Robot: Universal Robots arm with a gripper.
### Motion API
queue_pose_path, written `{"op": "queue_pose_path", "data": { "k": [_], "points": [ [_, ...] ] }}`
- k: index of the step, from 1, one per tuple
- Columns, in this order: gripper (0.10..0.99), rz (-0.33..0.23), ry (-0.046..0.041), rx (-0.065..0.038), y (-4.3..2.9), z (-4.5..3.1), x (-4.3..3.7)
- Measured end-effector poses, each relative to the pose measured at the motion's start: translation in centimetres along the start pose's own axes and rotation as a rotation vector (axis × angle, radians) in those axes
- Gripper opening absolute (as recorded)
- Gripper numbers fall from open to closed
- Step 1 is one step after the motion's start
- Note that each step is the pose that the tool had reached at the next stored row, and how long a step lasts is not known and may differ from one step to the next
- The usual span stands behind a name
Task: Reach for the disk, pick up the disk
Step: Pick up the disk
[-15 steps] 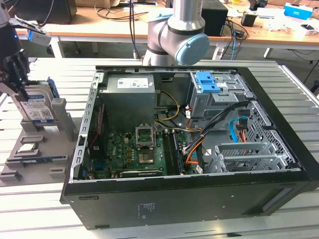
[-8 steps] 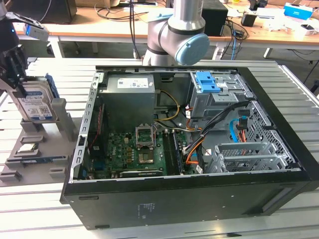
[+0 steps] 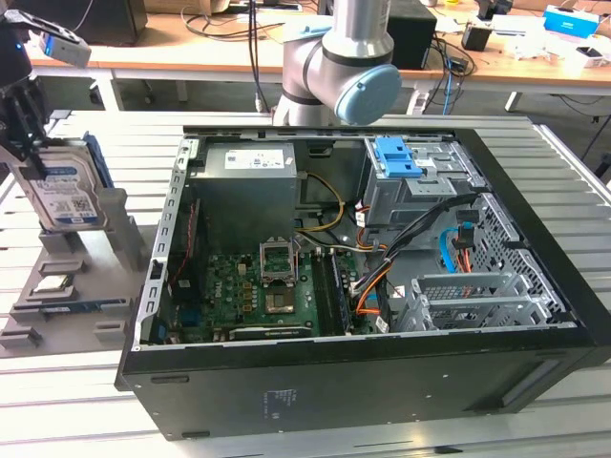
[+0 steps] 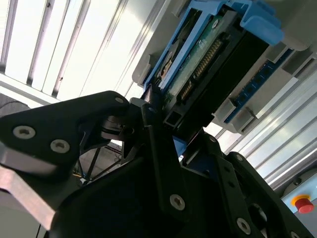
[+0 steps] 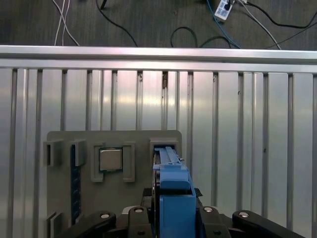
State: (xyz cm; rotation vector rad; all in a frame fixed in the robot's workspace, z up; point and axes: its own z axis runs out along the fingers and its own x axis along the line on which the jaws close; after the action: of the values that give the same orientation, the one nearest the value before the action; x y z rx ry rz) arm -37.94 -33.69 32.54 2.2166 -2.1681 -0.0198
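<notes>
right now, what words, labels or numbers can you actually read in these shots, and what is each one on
No text can be read in any view.
Blue-and-white label on the disk: print too small to read.
White power supply label: print too small to read.
Faint block of print on the computer case side: blurred.
Blue-and-white box on the far desk: print too small to read.

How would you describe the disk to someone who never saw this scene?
To the exterior view's left of the open black computer case stands a grey holder. The disk stands on edge in it, below the gripper. Its blue-and-white label and blue frame set it apart from the small square chip lying flat nearby.
</notes>
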Motion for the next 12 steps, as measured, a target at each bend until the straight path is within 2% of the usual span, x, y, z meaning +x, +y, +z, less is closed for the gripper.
{"op": "queue_pose_path", "data": {
  "k": [9,12],
  "points": [
    [0.369,0.000,0.0000,0.000,0.03,-1.38,0.03],
    [0.369,0.000,0.0000,0.000,0.05,-2.18,0.04]
  ]
}}
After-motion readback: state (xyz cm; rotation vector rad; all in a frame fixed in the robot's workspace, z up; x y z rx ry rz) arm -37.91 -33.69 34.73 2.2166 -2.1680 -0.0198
